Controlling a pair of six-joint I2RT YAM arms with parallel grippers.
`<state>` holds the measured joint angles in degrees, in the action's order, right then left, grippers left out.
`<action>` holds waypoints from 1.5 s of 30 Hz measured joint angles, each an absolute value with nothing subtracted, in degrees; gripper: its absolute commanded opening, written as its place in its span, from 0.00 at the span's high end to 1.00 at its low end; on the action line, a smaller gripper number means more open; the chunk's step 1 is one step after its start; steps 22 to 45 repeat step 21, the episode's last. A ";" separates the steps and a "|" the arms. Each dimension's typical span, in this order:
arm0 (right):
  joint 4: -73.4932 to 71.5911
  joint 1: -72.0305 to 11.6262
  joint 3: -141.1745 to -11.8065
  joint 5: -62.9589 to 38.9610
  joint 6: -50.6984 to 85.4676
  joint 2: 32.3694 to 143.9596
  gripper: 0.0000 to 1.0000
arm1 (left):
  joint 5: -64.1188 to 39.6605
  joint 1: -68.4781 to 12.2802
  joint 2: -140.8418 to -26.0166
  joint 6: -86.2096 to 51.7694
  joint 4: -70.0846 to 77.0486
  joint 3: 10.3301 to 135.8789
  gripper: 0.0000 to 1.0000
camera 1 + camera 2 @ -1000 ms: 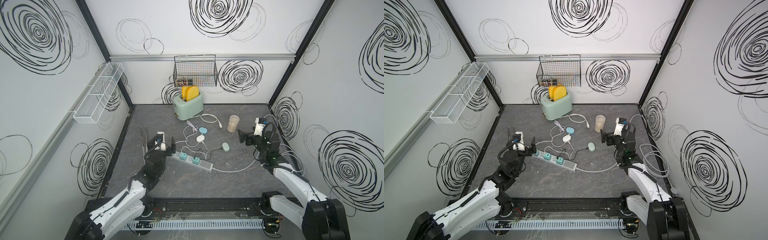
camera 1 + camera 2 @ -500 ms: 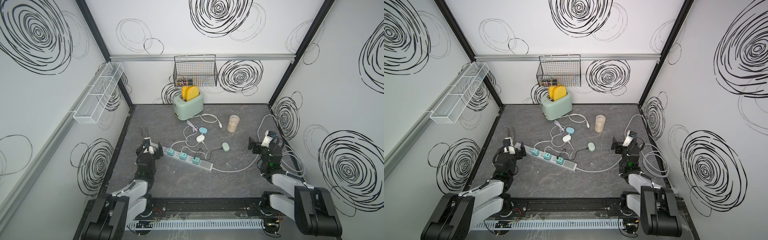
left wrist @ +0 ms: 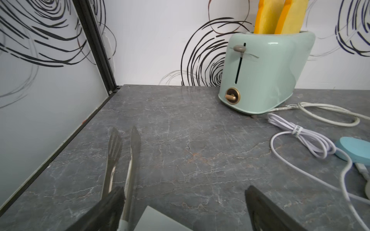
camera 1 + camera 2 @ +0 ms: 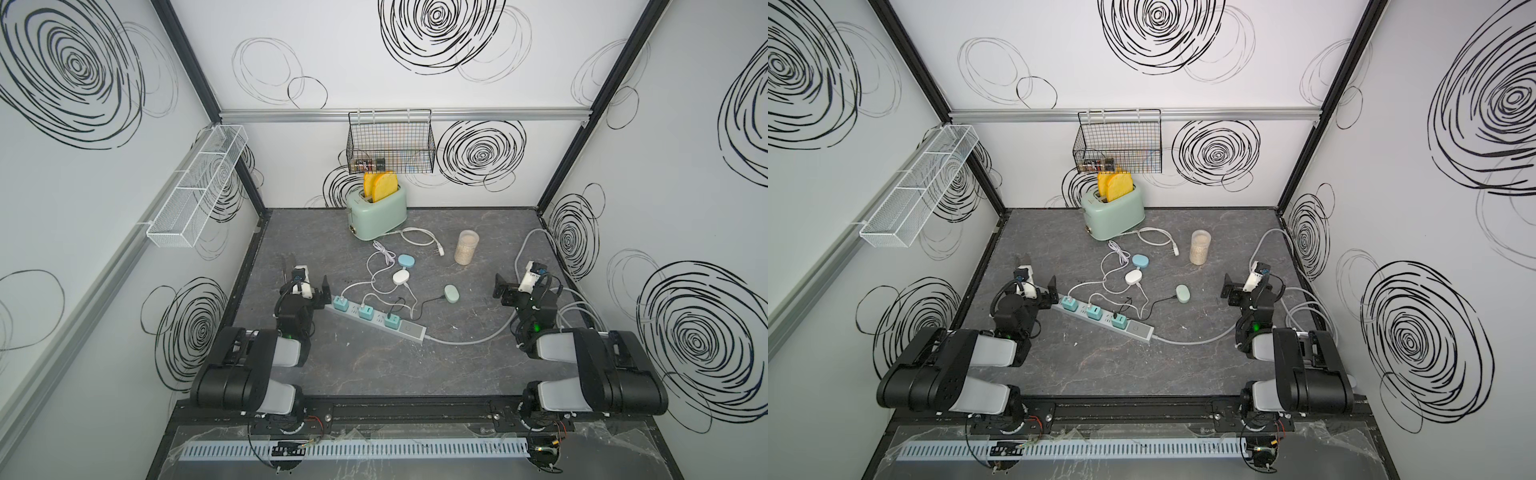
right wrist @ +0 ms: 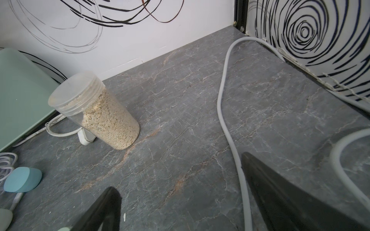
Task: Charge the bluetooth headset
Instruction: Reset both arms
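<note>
left gripper (image 4: 306, 286): jaws are held spread wide, nothing is gripped; the end of the power strip (image 4: 376, 320) is seen just beside its inner finger.
right gripper (image 4: 521, 286): jaws are held spread wide, nothing is gripped.
green headset case (image 4: 451, 292): is laid on the table between the two grippers, nearer the right one; the tip of the black cable (image 4: 419, 305) is placed just beside it, contact cannot be told.
blue case (image 4: 406, 260), white case (image 4: 401, 277): are laid ahead of the left gripper, toward the right one.
</note>
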<state>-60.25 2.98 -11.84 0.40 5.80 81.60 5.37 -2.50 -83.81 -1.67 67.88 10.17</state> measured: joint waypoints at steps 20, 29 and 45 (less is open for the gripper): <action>-62.65 0.73 -13.56 0.73 3.97 84.88 0.02 | 5.28 -3.11 -83.81 -0.86 67.85 11.62 0.03; -62.65 0.71 -13.61 0.73 3.88 84.90 0.02 | 5.19 -3.09 -83.81 -0.86 67.85 11.62 0.04; -62.65 0.71 -13.61 0.73 3.88 84.90 0.02 | 5.19 -3.09 -83.81 -0.86 67.85 11.62 0.04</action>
